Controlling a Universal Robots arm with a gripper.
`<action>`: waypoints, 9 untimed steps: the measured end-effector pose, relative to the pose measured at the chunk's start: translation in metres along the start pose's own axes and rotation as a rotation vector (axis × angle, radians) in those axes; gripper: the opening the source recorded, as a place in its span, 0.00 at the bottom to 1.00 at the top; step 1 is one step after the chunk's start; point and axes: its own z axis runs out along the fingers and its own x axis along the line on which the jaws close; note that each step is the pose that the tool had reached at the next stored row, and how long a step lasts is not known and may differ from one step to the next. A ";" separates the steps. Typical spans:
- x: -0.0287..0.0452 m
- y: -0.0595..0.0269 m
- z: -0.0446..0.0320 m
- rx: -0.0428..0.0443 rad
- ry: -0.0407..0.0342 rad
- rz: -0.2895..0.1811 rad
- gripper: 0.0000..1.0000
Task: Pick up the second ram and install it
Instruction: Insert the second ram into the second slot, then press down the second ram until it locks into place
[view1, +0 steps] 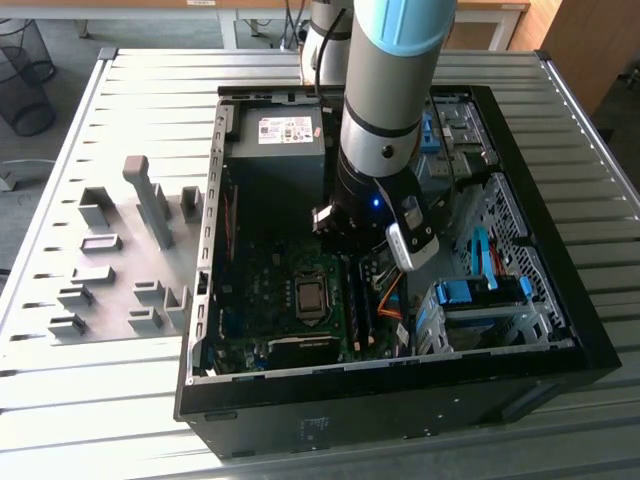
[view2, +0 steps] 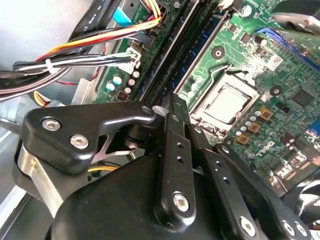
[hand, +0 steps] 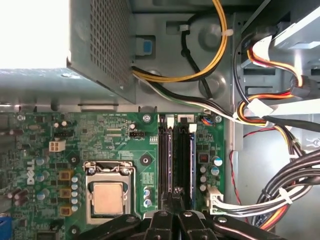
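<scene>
My gripper (hand: 175, 196) hangs low inside the open computer case (view1: 590, 345), with its black fingers (view2: 172, 130) drawn together and nothing between them. The tips sit just over two long dark memory slots (hand: 175, 155) that run side by side beside the processor socket (hand: 107, 197). A thin bluish-green strip (view2: 202, 55) lies edge-on along one slot and looks like the second ram seated there. The neighbouring slot (view2: 167, 60) also looks filled. In the exterior view the arm's wrist (view1: 375, 200) stands over this spot.
Bundled cables (hand: 280, 195) run close beside the slots. The power supply (view1: 285, 135) sits at the case's back. A blue drive cage (view1: 480, 295) fills the exterior view's right. A grey plate with fixture blocks (view1: 120, 260) lies outside the case on the exterior view's left.
</scene>
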 end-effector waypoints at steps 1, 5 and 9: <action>0.0000 0.0000 0.0018 0.0001 0.0000 0.000 0.10; -0.0001 -0.0001 0.0081 0.0000 -0.0001 0.000 0.10; -0.0001 -0.0002 0.0123 0.0014 0.0005 0.000 0.10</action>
